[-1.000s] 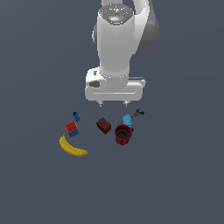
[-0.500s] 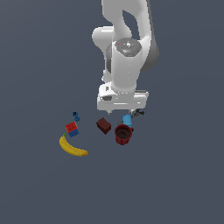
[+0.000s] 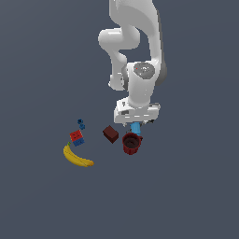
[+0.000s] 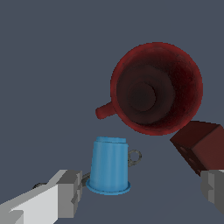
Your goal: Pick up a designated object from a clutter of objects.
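The light-blue cup-like cylinder (image 4: 108, 165) lies on its side on the floor, between my two open fingers; in the exterior view most of the cylinder (image 3: 136, 128) shows below my hand. My gripper (image 4: 142, 190) is open and low over it, with one finger (image 4: 65, 192) close beside the cylinder and the other finger (image 4: 214, 186) farther off. In the exterior view my gripper (image 3: 136, 122) hangs just above the clutter. The dark red cup (image 4: 155, 89) stands right in front of the cylinder, also seen in the exterior view (image 3: 132, 143).
A dark red cube (image 3: 110, 134) lies beside the cup, and shows in the wrist view (image 4: 199, 144). A thin tool's ring end (image 4: 134, 156) pokes out behind the cylinder. A red-and-blue block (image 3: 77, 137), a tiny blue piece (image 3: 81, 123) and a yellow banana (image 3: 77, 157) lie toward the exterior view's left.
The arm has come down from well above the clutter to right over the light-blue cylinder, and the hand now hides little of it in the exterior view.
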{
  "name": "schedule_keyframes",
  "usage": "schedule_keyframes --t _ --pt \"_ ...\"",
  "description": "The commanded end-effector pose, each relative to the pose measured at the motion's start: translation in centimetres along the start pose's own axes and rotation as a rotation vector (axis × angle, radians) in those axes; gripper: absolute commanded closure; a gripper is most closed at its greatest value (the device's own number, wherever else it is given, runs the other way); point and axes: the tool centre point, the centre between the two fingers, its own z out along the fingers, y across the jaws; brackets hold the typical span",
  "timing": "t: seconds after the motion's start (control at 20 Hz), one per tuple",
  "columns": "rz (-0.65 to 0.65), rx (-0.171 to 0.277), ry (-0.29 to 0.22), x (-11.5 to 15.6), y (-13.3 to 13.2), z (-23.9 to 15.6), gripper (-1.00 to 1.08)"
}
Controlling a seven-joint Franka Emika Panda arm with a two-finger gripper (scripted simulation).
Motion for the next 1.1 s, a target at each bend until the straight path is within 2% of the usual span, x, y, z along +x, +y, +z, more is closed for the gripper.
schedule_keyframes --t 0.0,0.45,1.05 --pt "-0.013 0.002 0.005 -0.7 -0.7 1.3 -0.92" --pt "-0.039 0.007 0.013 -2.2 -2.2 3.6 -0.92" --pt "-0.04 0.007 0.012 -2.4 -2.3 5.4 -0.92"
